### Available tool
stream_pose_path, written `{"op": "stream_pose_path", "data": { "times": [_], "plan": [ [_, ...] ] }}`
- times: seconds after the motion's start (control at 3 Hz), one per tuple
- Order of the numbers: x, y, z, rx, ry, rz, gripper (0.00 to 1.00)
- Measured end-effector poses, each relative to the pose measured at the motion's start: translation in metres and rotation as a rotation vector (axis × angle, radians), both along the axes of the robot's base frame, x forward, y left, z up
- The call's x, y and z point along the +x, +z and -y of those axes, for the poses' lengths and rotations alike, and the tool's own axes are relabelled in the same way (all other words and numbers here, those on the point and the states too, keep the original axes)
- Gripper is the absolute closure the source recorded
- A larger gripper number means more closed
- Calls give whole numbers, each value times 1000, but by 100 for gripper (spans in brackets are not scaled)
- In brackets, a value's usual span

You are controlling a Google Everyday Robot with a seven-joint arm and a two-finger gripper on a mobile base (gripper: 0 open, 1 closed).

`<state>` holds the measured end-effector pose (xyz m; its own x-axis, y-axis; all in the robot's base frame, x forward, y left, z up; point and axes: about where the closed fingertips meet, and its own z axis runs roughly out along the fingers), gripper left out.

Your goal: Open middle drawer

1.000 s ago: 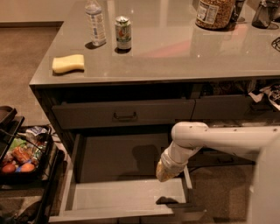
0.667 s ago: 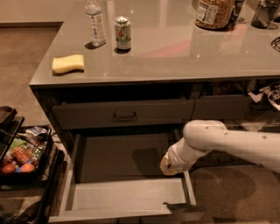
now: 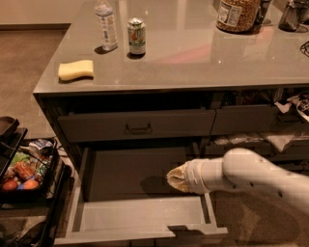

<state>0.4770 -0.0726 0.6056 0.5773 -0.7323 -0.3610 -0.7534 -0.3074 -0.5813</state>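
Observation:
The middle drawer [image 3: 120,235] is pulled far out toward me, showing a plain grey inside. My gripper's shadow falls on its front edge. My gripper [image 3: 176,178] is at the tan-wrapped tip of the white arm [image 3: 256,181]. It hovers over the right rear part of the open drawer, pointing left, well back from the front edge. It touches nothing that I can see.
A closed grey drawer [image 3: 137,126] sits just above the open one. The counter holds a yellow sponge [image 3: 76,70], a water bottle [image 3: 106,25], a can [image 3: 136,36] and a jar [image 3: 236,14]. A black basket of food [image 3: 24,171] stands on the floor at left. Cluttered shelves [image 3: 285,135] are at right.
The arm has swung from reaching down into the drawer to lying level, with its tip drawn back from the front edge. The drawer stays pulled out.

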Motion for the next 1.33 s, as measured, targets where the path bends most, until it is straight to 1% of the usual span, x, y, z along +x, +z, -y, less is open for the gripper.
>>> {"op": "stream_pose_path", "data": {
  "times": [0.33, 0.67, 1.0, 1.33],
  "plan": [
    [-9, -21, -23, 216, -79, 60, 100],
    [-14, -22, -30, 287, -74, 110, 100],
    [-14, -22, -30, 287, -73, 109, 100],
    [-14, -22, -30, 287, -73, 109, 81]
  ]
}}
